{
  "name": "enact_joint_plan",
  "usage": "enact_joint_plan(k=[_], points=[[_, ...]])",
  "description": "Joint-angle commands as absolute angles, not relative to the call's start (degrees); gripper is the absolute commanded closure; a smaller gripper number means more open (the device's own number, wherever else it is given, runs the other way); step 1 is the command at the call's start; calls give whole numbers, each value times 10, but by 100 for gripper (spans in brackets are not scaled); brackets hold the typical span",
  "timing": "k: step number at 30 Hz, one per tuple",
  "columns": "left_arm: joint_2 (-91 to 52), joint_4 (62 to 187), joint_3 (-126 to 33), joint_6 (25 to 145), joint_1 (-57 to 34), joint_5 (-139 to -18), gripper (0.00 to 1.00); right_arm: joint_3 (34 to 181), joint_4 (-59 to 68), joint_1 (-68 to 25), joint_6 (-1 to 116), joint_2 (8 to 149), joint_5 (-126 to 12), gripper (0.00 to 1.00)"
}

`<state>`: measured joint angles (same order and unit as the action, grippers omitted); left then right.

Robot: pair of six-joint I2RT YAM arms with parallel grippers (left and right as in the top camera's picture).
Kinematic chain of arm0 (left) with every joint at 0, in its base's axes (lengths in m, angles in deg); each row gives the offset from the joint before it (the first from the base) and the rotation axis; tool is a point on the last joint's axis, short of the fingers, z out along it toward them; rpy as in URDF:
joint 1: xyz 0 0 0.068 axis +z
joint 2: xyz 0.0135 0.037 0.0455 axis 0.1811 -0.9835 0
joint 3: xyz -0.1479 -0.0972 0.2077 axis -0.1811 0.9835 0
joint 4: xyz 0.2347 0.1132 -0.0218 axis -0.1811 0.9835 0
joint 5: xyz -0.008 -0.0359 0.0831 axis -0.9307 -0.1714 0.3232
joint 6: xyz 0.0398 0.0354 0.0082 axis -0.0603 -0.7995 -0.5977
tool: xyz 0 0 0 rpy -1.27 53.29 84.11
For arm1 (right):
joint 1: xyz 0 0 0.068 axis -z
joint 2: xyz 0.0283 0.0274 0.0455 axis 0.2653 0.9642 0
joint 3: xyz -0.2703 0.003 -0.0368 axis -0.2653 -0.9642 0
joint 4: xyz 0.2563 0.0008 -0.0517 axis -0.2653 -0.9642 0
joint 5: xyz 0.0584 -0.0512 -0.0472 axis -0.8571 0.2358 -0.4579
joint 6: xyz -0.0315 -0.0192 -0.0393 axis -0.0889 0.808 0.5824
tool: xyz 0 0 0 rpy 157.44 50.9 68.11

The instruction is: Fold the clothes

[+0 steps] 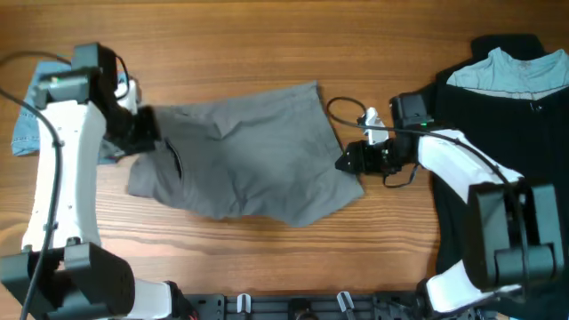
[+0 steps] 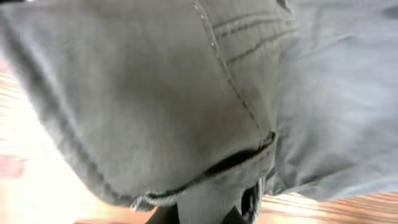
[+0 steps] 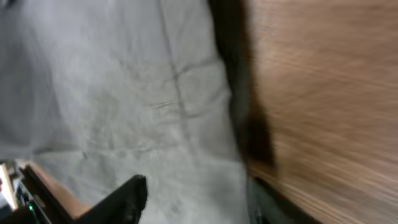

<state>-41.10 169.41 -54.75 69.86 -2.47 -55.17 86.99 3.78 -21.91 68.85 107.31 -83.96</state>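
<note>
The grey pants (image 1: pixel 240 160) lie spread across the middle of the wooden table (image 1: pixel 222 53), rumpled, with a slit pocket near their left end. My left gripper (image 1: pixel 147 132) is at that left end, shut on the waistband edge. In the left wrist view the pants (image 2: pixel 155 93) hang in a bulge over the left gripper (image 2: pixel 211 208), seams showing. At the garment's right edge my right gripper (image 1: pixel 348 163) is low over the table. The right wrist view shows the right gripper (image 3: pixel 199 199) open, its fingers wide apart with the pants (image 3: pixel 124 93) lying between them.
Light-blue denim (image 1: pixel 27 124) lies at the far left, partly under the left arm. A black garment (image 1: pixel 538 133) with a pale-blue shirt (image 1: pixel 511 69) on it covers the right end. A black cable (image 1: pixel 347 111) loops beside the pants' right corner.
</note>
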Motion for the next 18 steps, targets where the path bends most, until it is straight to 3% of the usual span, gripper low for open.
enact_joint_plan(k=[1,7,18], points=[[-404,1728,-680,695,-38,-527,96,896,39,-196,693,1018,-835,40],[-432,1713,-706,713,-156,-527,96,896,34,-193,679,1015,-820,40],[-670,1597,-706,924,-412,-544,96,896,34,-193,682,1015,-820,37]])
